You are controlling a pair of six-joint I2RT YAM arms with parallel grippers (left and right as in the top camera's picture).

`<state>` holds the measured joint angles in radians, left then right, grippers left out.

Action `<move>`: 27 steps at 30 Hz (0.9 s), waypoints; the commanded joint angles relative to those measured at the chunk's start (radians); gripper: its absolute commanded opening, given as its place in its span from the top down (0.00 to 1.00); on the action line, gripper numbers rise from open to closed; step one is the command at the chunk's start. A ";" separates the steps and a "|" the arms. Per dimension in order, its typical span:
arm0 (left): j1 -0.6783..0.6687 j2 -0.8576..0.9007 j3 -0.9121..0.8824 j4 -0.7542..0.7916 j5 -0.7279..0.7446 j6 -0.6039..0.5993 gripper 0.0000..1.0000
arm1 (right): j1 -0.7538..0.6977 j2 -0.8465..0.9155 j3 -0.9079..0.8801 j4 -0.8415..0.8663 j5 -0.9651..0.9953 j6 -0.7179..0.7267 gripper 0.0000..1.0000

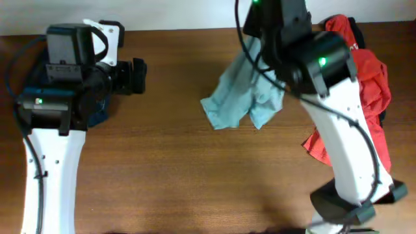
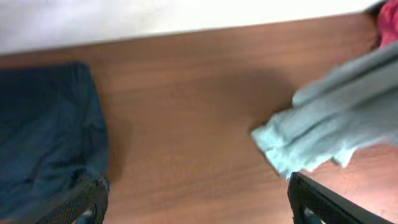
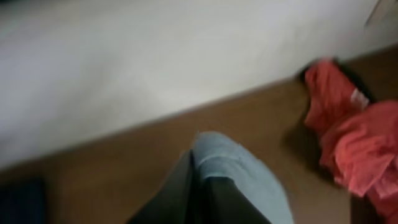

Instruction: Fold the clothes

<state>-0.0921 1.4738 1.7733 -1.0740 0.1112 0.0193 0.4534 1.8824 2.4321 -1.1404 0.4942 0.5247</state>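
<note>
The pale blue-grey T-shirt (image 1: 244, 97) hangs bunched from my right gripper (image 3: 199, 186), its lower end resting on the table at centre-right. The jaws are shut, with the shirt's cloth (image 3: 242, 174) draped over one finger. An orange-red shirt (image 1: 370, 84) lies crumpled at the right, partly under the right arm. At the left, a dark navy garment (image 2: 43, 137) lies under my left arm. My left gripper (image 2: 199, 211) is open over bare wood, between the navy garment and the T-shirt (image 2: 336, 124), touching neither.
The brown wooden table (image 1: 182, 169) ends at a white wall along the back. The right arm's base (image 1: 351, 201) stands at the front right. The orange-red shirt (image 3: 354, 137) sits near the back edge.
</note>
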 commanded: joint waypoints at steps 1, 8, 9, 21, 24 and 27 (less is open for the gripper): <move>0.003 0.011 -0.069 0.021 -0.011 0.011 0.08 | -0.091 0.069 0.006 -0.027 -0.267 0.013 0.92; -0.013 0.014 -0.161 0.087 0.169 0.063 0.08 | -0.234 0.175 0.006 -0.028 -0.415 0.007 0.92; -0.024 0.016 -0.171 0.092 0.196 0.079 0.08 | -0.246 0.183 0.006 -0.028 -0.423 0.007 0.92; -0.428 0.214 -0.288 0.266 -0.133 0.223 0.08 | -0.409 0.222 0.006 -0.029 -0.675 -0.110 0.91; -0.479 0.293 -0.288 0.317 -0.146 0.245 0.09 | -0.428 0.222 0.006 -0.037 -0.699 -0.137 0.92; -0.522 0.360 -0.288 0.390 -0.150 0.275 0.10 | -0.434 0.222 0.006 -0.039 -0.726 -0.177 0.91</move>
<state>-0.5774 1.7779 1.4956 -0.7338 0.0185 0.2398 0.0265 2.1067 2.4317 -1.1797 -0.1654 0.4126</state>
